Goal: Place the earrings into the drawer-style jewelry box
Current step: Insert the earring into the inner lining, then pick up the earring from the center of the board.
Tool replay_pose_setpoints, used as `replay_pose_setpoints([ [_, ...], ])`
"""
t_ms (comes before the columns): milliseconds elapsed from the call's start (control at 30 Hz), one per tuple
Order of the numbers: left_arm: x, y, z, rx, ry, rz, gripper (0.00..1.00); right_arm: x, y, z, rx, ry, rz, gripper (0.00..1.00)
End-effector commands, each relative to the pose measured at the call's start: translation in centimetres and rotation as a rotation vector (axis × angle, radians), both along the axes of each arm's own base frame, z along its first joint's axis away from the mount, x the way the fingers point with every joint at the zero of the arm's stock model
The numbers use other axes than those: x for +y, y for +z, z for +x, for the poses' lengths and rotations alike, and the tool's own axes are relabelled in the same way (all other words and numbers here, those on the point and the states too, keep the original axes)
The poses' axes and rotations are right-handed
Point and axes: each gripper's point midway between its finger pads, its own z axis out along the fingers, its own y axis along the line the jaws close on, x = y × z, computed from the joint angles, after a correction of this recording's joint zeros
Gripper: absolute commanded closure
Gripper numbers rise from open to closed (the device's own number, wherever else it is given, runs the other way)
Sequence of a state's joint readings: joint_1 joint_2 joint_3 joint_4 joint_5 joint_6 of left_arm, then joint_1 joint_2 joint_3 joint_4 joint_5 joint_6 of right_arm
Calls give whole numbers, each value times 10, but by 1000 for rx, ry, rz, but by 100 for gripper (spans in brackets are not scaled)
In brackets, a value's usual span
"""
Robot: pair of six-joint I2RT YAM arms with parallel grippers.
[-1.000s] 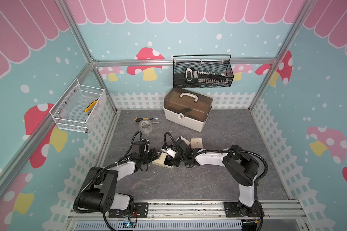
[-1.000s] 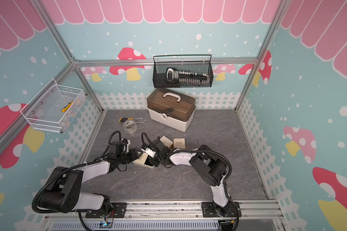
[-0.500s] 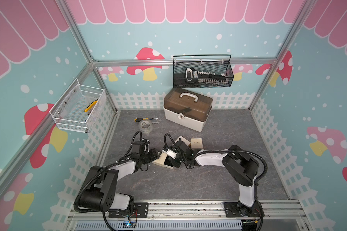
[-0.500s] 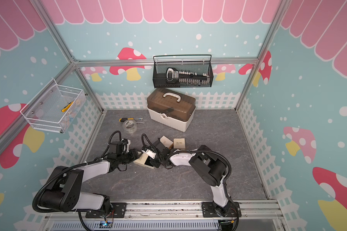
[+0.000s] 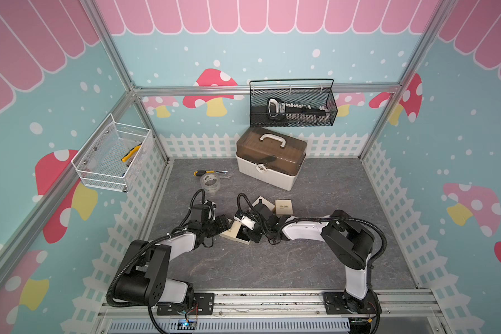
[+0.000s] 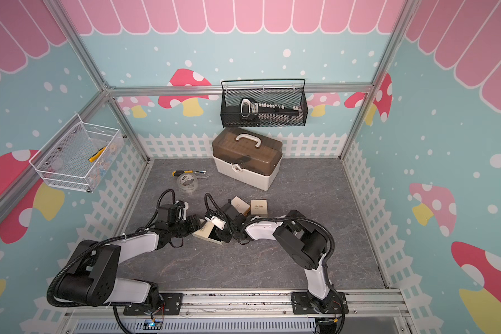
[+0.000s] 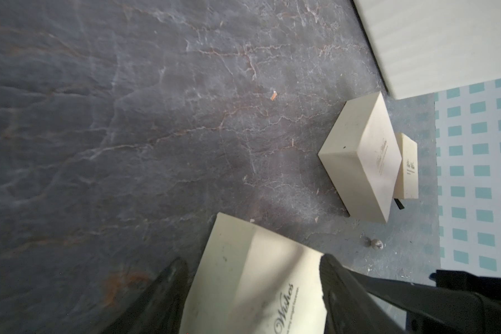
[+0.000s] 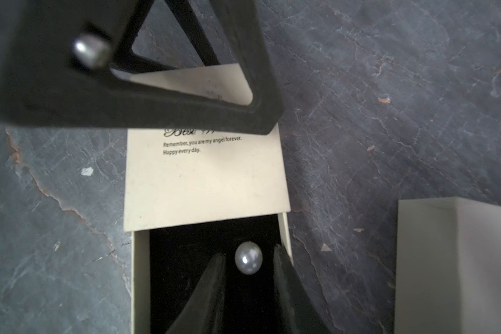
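Two earrings are shown at different stages of the task. One earring [image 8: 248, 258] is seen on the black lining [image 8: 185, 240] of the pulled-out drawer [image 8: 141, 274] of the jewelry box [image 8: 203, 179]. It is flanked by the parted jaws of the right gripper [image 8: 248, 251] and is touched by neither. The other earring [image 7: 376, 244] is found on the table [image 7: 128, 115], near a closed cream box [image 7: 368, 162]. The jewelry box is straddled by the left gripper [image 7: 252, 258]; whether it is clamped or freed cannot be told. The release is judged best completed by raising the right gripper straight up with jaws apart, so that the earring is not flicked out. The box should be steadied while the second earring is fetched.
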State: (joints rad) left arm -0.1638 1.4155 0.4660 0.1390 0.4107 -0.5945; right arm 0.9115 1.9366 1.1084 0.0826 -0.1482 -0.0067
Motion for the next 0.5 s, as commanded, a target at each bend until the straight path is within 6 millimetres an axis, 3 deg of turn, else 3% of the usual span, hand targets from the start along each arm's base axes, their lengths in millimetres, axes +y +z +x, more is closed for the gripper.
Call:
replay_pose_setpoints([
  [0,6,14,9,-45,19,23,22,-1,20,-4,-17,2,23,66],
  [267,18,34,8,-99,78,61,16,-11,65,1,-60,-102,116,66],
  [467,25,49,1,-145,100,122,17,-31,77,0,-32,-220,135,67],
])
